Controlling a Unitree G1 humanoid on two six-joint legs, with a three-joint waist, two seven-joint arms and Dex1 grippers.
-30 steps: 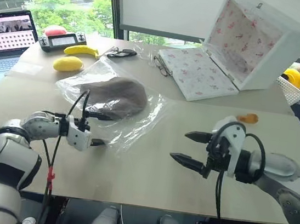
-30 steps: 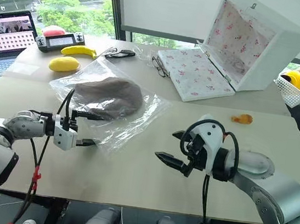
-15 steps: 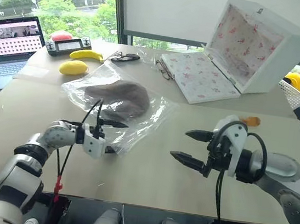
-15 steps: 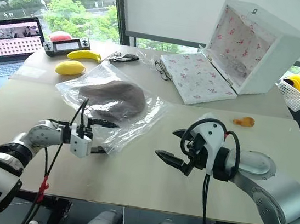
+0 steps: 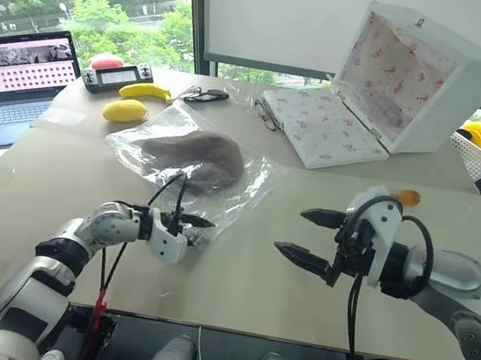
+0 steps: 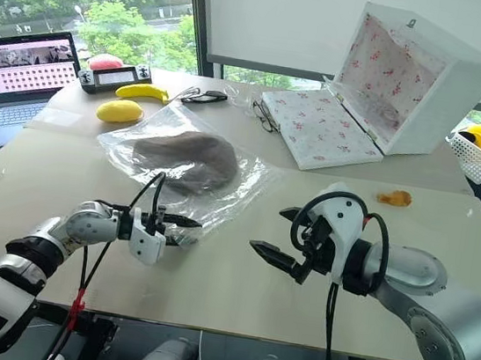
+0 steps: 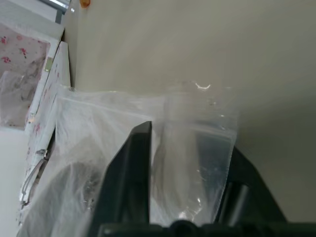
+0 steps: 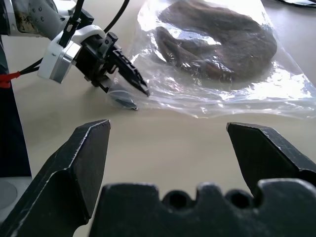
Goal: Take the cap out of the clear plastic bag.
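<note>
Table [image 5: 235,286]: pale beige, matte, two slabs meeting along a seam under the clear plastic bag; large window at far left with green trees beyond; white wall panel at far centre.

Clear plastic bag [image 5: 249,181]: flat on table, left of centre, glossy and wrinkled. Cap [image 5: 197,157]: brown, fuzzy, fully inside the bag, toward its far half.

Left pincer [image 5: 195,225]: at the bag's near edge, fingers drawn close together on a fold of plastic. Left wrist view: film of bag [image 7: 197,143] bunched between the two black fingers [image 7: 133,173], cap a dark blur behind the plastic. Right wrist view: same pinch from the side, corner of bag lifted slightly off the table.

Right pincer [image 5: 315,237]: right of the bag, apart from it, above bare table, fingers spread wide, holding nothing.

Far row, left to right: laptop [image 5: 24,72], red object [image 5: 107,61], handheld controller [image 5: 119,76], yellow fruit [image 5: 125,111], banana, two pairs of glasses [image 5: 205,95]. White box [image 5: 431,81] with floral lining, lid open flat, at far right. Small orange scrap [image 6: 394,198] near the right pincer's arm. White basket [image 5: 475,149] at far right edge.

Open table: broad bare strip along the near edge and between the two pincers.
</note>
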